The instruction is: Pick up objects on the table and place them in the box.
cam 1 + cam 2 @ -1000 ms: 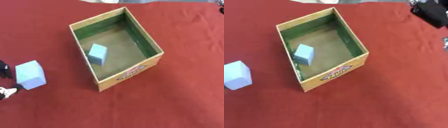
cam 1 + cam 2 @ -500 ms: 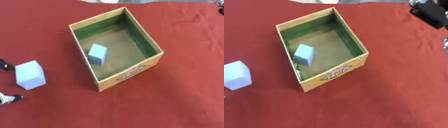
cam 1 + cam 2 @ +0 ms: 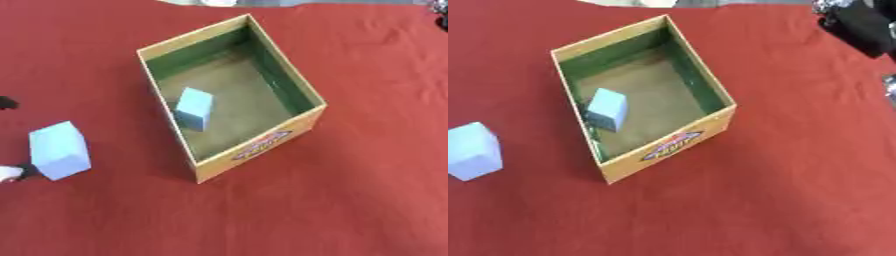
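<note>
Since one pale blue block already lay inside the cardboard box, the left hand flanked the second block; finger posture unclear.

An open cardboard box with green inner walls sits askew on the red cloth. One pale blue block stands inside, seemingly leaning against the left wall. A second pale blue block lies outside, left of the box.
</note>
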You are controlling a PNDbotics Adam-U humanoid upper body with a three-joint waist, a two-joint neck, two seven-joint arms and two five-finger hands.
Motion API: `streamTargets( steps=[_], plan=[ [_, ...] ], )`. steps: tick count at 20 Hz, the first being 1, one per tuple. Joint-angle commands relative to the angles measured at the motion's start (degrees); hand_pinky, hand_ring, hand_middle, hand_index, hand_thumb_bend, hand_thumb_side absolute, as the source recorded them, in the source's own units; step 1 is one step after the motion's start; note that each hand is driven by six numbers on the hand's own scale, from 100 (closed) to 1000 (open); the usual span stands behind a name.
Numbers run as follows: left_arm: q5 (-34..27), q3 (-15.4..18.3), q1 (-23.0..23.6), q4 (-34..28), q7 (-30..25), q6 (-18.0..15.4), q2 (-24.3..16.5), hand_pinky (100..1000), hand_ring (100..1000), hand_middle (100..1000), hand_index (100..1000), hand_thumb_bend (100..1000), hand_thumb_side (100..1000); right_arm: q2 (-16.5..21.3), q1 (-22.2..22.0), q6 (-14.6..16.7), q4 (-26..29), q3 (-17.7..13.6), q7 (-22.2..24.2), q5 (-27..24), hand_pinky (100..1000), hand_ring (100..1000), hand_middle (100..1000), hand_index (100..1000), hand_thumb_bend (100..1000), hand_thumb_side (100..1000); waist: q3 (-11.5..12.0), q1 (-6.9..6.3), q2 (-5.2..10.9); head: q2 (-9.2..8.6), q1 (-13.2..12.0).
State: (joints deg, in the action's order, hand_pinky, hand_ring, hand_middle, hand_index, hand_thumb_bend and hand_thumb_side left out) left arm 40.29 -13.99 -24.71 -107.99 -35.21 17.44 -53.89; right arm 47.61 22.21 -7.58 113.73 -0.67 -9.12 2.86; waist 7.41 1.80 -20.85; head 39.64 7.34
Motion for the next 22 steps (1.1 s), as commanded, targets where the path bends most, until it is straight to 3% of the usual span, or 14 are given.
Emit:
streamTargets(
  steps=[1,10,14,17,22],
  plan=[
    [-2.1,-1.0,-2.6,2.1,-1.9,-1.4,-0.1,956,889,791,894,661,526,1.2,0.8,0.0,0.9,-0.6,0.1,-0.5,848,820,685,836,100,651,-0.1,-0.95,0.44,-0.54,-0.3],
    [-2.3,-3.3,-5.9,8.7,-3.4,-3.8,2.5,899,851,752,850,618,488,0.9,1.0,-0.2,0.9,-0.4,0.2,-0.8,848,820,683,835,100,663,-0.4,-1.20,0.37,-0.38,-0.4],
    [-5.0,-3.6,-6.3,9.4,-1.6,-4.0,3.3,844,776,664,780,545,479,0.8,1.0,-0.3,0.9,-0.4,0.2,-0.9,849,819,683,835,100,665,-0.4,-1.17,0.40,-0.37,-0.4],
    [-7.1,-3.5,-6.3,8.8,-0.1,-4.1,3.3,790,696,566,677,498,468,0.8,1.0,-0.3,0.9,-0.3,0.2,-0.9,849,820,683,836,100,666,-0.3,-1.14,0.41,-0.35,-0.4],
    [-8.3,-2.4,-5.9,7.1,1.8,-3.5,3.0,759,635,503,609,461,459,0.8,1.1,-0.4,0.9,-0.4,0.2,-0.8,849,820,683,836,100,664,-0.2,-1.06,0.45,-0.40,-0.4]
  ],
)
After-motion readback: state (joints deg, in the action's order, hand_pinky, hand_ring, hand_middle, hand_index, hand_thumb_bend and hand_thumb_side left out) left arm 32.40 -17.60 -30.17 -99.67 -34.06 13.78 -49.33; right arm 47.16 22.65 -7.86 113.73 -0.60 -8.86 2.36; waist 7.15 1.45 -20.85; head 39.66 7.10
